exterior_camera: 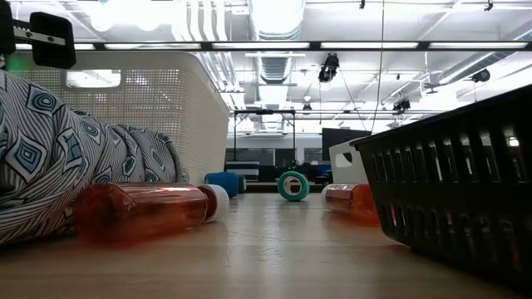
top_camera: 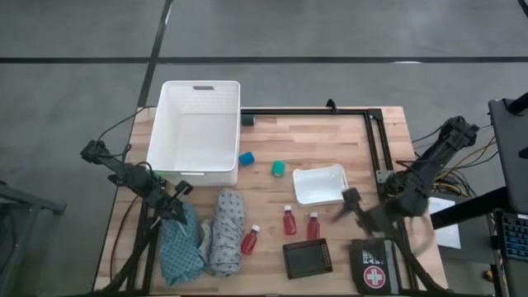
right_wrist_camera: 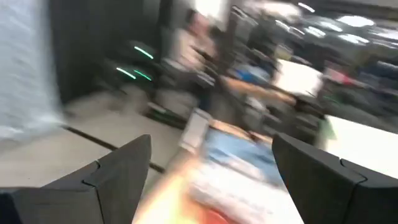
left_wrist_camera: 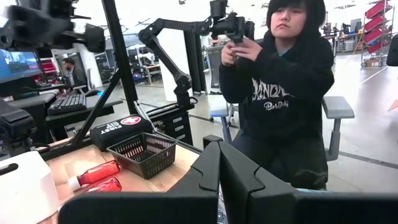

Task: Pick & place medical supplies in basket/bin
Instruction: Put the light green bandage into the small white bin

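Observation:
The white basket (top_camera: 198, 128) stands at the far left of the table. A blue piece (top_camera: 247, 157) and a green piece (top_camera: 280, 168) lie just right of it. Three red bottles (top_camera: 289, 221) (top_camera: 313, 225) (top_camera: 249, 240) lie on their sides on the wood. A teal cloth (top_camera: 177, 247) and a grey patterned cloth (top_camera: 224, 231) lie bunched at the near left. My left gripper (top_camera: 177, 194) is shut and stands level above the teal cloth. My right gripper (top_camera: 353, 208) is open and empty, in the air near the small white tray.
A small white tray (top_camera: 320, 183) sits mid-right. A black mesh basket (top_camera: 307, 257) and a black first aid pouch (top_camera: 374, 272) lie near the front edge. A black rail frame (top_camera: 375, 140) runs along the far and right sides. A person (left_wrist_camera: 283, 93) sits beyond the table.

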`<state>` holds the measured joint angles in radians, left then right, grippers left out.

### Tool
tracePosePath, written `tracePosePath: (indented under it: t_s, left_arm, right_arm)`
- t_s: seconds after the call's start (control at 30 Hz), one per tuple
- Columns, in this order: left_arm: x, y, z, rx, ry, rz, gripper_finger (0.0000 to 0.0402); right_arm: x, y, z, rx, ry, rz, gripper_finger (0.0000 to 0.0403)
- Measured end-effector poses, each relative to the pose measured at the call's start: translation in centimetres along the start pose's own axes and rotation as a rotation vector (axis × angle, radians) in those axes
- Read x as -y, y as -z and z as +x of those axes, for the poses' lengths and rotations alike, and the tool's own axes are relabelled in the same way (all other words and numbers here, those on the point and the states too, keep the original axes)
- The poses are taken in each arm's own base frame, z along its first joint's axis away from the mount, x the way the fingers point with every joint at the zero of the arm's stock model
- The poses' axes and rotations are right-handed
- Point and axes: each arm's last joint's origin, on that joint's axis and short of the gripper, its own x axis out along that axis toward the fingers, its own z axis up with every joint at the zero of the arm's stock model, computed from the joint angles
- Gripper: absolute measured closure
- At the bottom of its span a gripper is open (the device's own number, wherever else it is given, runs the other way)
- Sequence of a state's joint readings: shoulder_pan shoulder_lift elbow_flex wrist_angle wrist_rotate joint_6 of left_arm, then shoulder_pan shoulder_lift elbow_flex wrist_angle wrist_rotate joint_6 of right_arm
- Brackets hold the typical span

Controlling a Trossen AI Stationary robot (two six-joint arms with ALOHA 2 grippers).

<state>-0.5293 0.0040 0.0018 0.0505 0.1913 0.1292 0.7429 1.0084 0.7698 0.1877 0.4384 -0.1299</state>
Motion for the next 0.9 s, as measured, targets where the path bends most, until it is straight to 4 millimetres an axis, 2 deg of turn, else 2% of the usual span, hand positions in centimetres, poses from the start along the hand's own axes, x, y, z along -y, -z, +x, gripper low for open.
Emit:
tracePosePath:
  t_s: [0.07, 0.13, 0.23, 0.43, 0.6, 0.77, 0.9]
  left_arm:
    - [0.0, 0.0, 0.0, 0.001, -0.001, 0.000, 0.0396]
    - [0.0, 0.0, 0.0, 0.001, 0.000, 0.000, 0.0396]
    - [0.0, 0.0, 0.0, 0.000, 0.000, 0.000, 0.0396]
    - [0.0, 0.0, 0.0, 0.000, 0.000, 0.000, 0.0396]
    - [0.0, 0.0, 0.0, 0.000, 0.000, 0.000, 0.0396]
    - [0.0, 0.0, 0.0, 0.000, 0.000, 0.000, 0.0396]
    - [0.0, 0.0, 0.0, 0.000, 0.000, 0.000, 0.0396]
  right_arm:
    - [1.8, 0.1, 1.2, -0.051, 0.142, -0.037, 0.0071]
    - [3.4, 0.2, 2.2, -0.067, 0.209, -0.040, 0.0071]
    - [5.8, 0.3, 3.4, -0.072, 0.202, -0.014, 0.0071]
    - [8.8, 2.1, 5.2, -0.130, 0.155, 0.079, 0.0071]
    - [9.8, 3.5, 6.1, -0.194, 0.151, 0.078, 0.0071]
    - [10.0, 4.1, 6.3, -0.247, 0.140, -0.066, 0.0071]
    - [9.9, 4.4, 6.4, -0.264, 0.132, -0.097, 0.0071]
